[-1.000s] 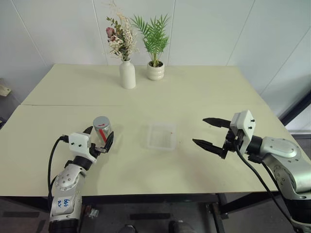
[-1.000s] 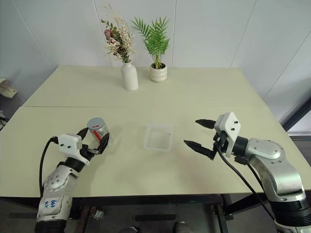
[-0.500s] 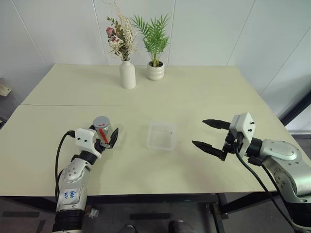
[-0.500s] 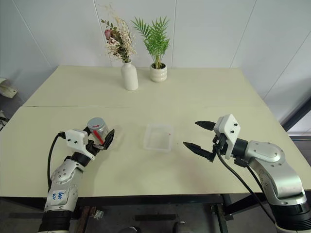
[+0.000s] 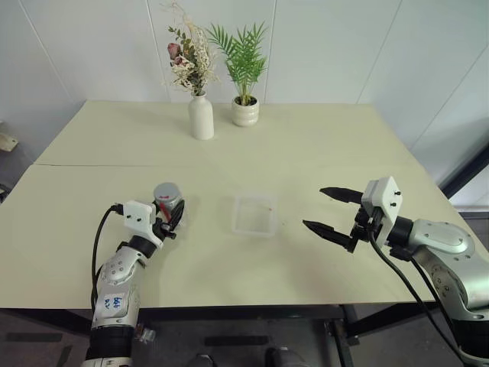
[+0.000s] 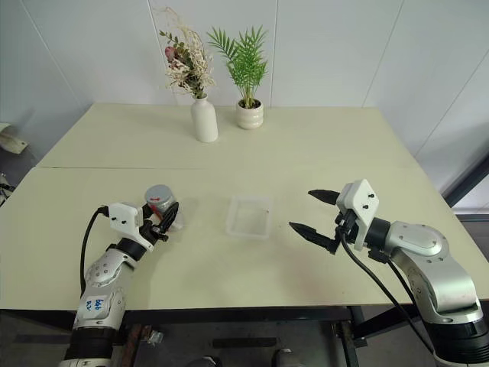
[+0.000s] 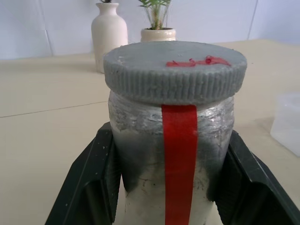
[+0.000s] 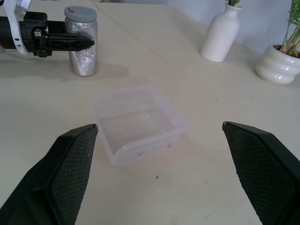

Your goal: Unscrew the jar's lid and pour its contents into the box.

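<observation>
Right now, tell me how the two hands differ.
The left hand is shut on the jar, its fingers pressed against the jar's sides below the lid; the right hand is open and holds nothing. The left hand sits low at the table; the right hand hangs beside the box. Both have two black fingers.

Table (image 5: 306, 145) bare around box (image 5: 254, 214); jar (image 5: 167, 202) well left, vase (image 5: 201, 116) and pot (image 5: 244, 112) far back.
</observation>
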Available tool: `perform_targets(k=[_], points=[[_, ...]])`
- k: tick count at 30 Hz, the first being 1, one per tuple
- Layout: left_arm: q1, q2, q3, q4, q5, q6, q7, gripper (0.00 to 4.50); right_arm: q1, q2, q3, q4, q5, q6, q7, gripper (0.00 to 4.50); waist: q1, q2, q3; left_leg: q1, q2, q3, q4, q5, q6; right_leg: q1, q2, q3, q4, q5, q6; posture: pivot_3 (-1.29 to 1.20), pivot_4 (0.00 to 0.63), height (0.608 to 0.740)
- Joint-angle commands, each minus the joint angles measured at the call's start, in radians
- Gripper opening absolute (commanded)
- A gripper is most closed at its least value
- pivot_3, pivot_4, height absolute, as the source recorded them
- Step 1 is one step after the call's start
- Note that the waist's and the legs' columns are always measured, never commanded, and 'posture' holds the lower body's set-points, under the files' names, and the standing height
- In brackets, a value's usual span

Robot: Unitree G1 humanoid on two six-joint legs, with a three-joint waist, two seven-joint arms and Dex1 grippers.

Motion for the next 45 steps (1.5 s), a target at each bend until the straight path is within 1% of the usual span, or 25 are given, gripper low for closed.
perform_targets(k=[1, 6, 11, 14, 18, 23, 26, 29, 32, 38, 45], points=[[-0.095, 0.041, 0.001, -0.004, -0.071, 0.016, -0.105, 2.15, -0.035, -0.006, -0.041, -0.069, 0.024, 0.015, -0.031, 4.50, 0.001, 0.000, 0.000, 0.000, 0.000, 0.000, 0.000, 0.000, 0.000, 0.000, 0.000, 0.000, 0.000, 0.000, 0.000, 0.00, 0.150, 0.740], [-0.233, 0.096, -0.044, 0.064, -0.148, 0.075, -0.343, 2.15, -0.083, 0.032, -0.027, -0.144, 0.046, 0.090, -0.134, 4.50, 0.000, 0.000, 0.000, 0.000, 0.000, 0.000, 0.000, 0.000, 0.000, 0.000, 0.000, 0.000, 0.000, 0.000, 0.000, 0.00, 0.150, 0.740], [-0.355, 0.122, -0.110, 0.160, -0.168, 0.126, -0.549, 2.15, -0.132, 0.098, -0.012, -0.208, 0.067, 0.184, -0.262, 4.50, -0.003, 0.000, 0.000, -0.001, -0.001, 0.000, 0.000, 0.000, 0.000, -0.001, 0.000, 0.000, 0.000, 0.000, 0.000, 0.00, 0.150, 0.740], [-0.424, 0.109, -0.143, 0.230, -0.153, 0.129, -0.624, 2.15, -0.179, 0.139, 0.030, -0.250, 0.053, 0.264, -0.356, 4.50, -0.005, 0.000, 0.000, -0.001, 0.000, -0.001, -0.001, 0.000, 0.000, -0.001, 0.000, 0.000, 0.000, 0.000, 0.000, 0.00, 0.150, 0.740], [-0.519, 0.066, -0.174, 0.341, -0.142, 0.111, -0.700, 2.15, -0.225, 0.222, 0.074, -0.306, 0.033, 0.345, -0.493, 4.50, -0.003, 0.000, 0.000, -0.002, 0.000, -0.002, -0.001, 0.000, 0.000, -0.003, 0.000, -0.001, 0.000, 0.000, 0.000, 0.00, 0.150, 0.740], [-0.602, 0.009, -0.205, 0.450, -0.114, 0.064, -0.760, 2.15, -0.276, 0.291, 0.129, -0.341, 0.006, 0.469, -0.622, 4.50, -0.004, 0.000, 0.000, -0.007, -0.001, -0.002, 0.000, 0.000, 0.000, -0.006, -0.001, -0.001, 0.000, 0.000, 0.000, 0.00, 0.150, 0.740], [-0.635, -0.021, -0.215, 0.500, -0.096, 0.035, -0.786, 2.15, -0.305, 0.316, 0.149, -0.347, -0.003, 0.522, -0.664, 4.50, -0.003, 0.000, 0.000, -0.015, -0.001, -0.003, 0.002, 0.000, 0.000, -0.013, -0.001, -0.001, 0.002, 0.000, 0.000, 0.00, 0.150, 0.740], [-0.658, -0.043, -0.220, 0.549, -0.075, -0.001, -0.793, 2.15, -0.326, 0.357, 0.156, -0.360, 0.002, 0.552, -0.697, 4.50, -0.006, 0.000, 0.000, -0.019, -0.002, -0.002, 0.004, 0.000, 0.000, -0.019, -0.001, 0.000, 0.007, 0.000, 0.000, 0.00, 0.150, 0.740], [-0.668, -0.066, -0.229, 0.584, -0.049, -0.054, -0.796, 2.15, -0.332, 0.385, 0.189, -0.359, -0.015, 0.560, -0.712, 4.50, -0.005, 0.000, 0.000, -0.019, -0.002, -0.002, 0.005, 0.000, 0.000, -0.019, 0.001, 0.000, 0.009, 0.000, 0.000, 0.00, 0.150, 0.740], [-0.661, -0.087, -0.235, 0.582, -0.028, -0.071, -0.793, 2.15, -0.357, 0.428, 0.212, -0.334, -0.032, 0.563, -0.717, 4.50, -0.006, 0.000, 0.000, -0.018, -0.002, -0.001, 0.007, 0.001, 0.001, -0.019, 0.001, 0.000, 0.011, 0.000, 0.000, 0.00, 0.150, 0.740], [-0.659, -0.102, -0.228, 0.557, -0.035, -0.062, -0.799, 2.15, -0.363, 0.436, 0.244, -0.290, -0.068, 0.547, -0.698, 4.50, -0.006, 0.000, 0.000, -0.018, -0.002, -0.001, 0.007, 0.001, 0.001, -0.019, 0.001, 0.000, 0.012, 0.000, 0.000, 0.00, 0.150, 0.740]])
